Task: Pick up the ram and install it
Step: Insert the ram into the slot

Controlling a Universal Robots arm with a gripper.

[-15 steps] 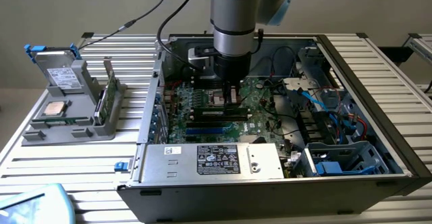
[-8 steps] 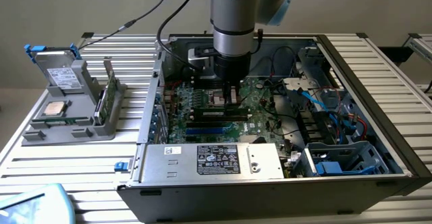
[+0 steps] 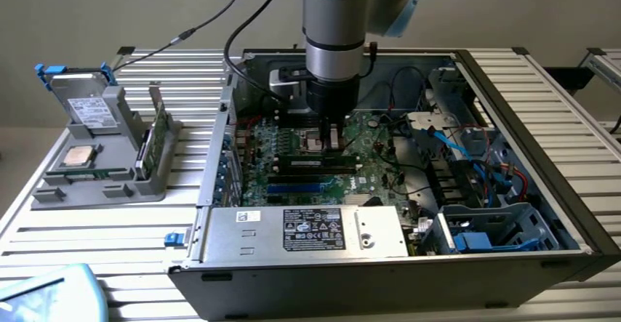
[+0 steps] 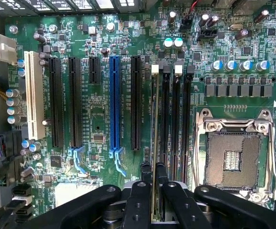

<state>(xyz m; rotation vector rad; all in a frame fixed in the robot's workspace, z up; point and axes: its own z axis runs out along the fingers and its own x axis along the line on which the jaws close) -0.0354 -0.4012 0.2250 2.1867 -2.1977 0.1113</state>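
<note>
Claw [image 4: 154,171] pinched narrow on the ram [image 4: 155,129], held edge-down just above the memory slots [image 4: 167,119] (beside empty processor socket [image 4: 233,160]). Risk: slight tilt or offset jams it against the slot.

thin ram [image 4: 155,143], edge-on, lined up along black memory slots [image 4: 166,119].

readable text: none | power-supply label [image 3: 313,229]: print illegible
</note>
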